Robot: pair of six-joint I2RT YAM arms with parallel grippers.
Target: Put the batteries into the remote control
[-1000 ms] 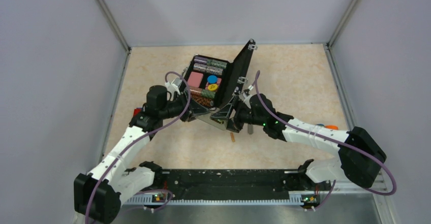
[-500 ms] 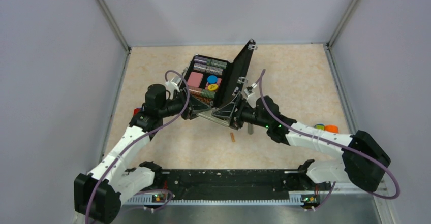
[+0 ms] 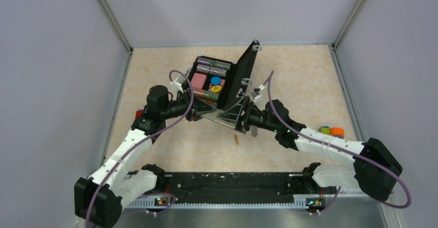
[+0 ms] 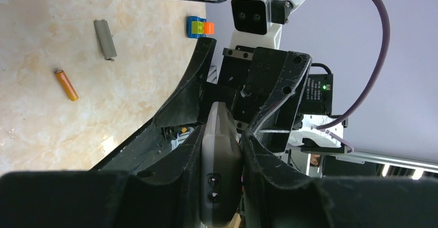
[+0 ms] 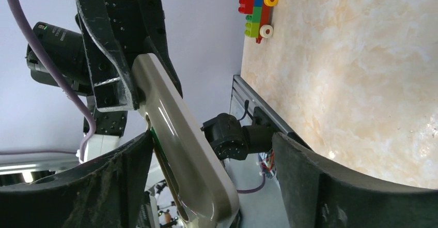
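The remote control [image 4: 221,176] is held off the table with its grey back showing, and my left gripper [image 4: 223,135] is shut on it. In the top view the remote [image 3: 218,117] hangs between my left gripper [image 3: 204,113] and my right gripper [image 3: 233,116]. My right gripper [image 5: 212,137] is open wide around the remote's [image 5: 181,140] other end, which lies against one finger [image 5: 77,186]. A thin green edge shows there; I cannot tell what it is. The orange-brown battery [image 3: 236,140] lies on the table, and it also shows in the left wrist view [image 4: 67,85]. The green battery is not plainly in view.
An open black case [image 3: 235,80] of poker chips stands just behind the grippers. A small grey strip [image 4: 105,40] lies near the orange-brown battery. One block toy [image 3: 330,131] sits at the right wall, another [image 5: 258,5] at the left.
Both grippers and the remote have shifted slightly up and away, toward the case. The right arm's elbow has swung further right. The left gripper's hold has not changed.
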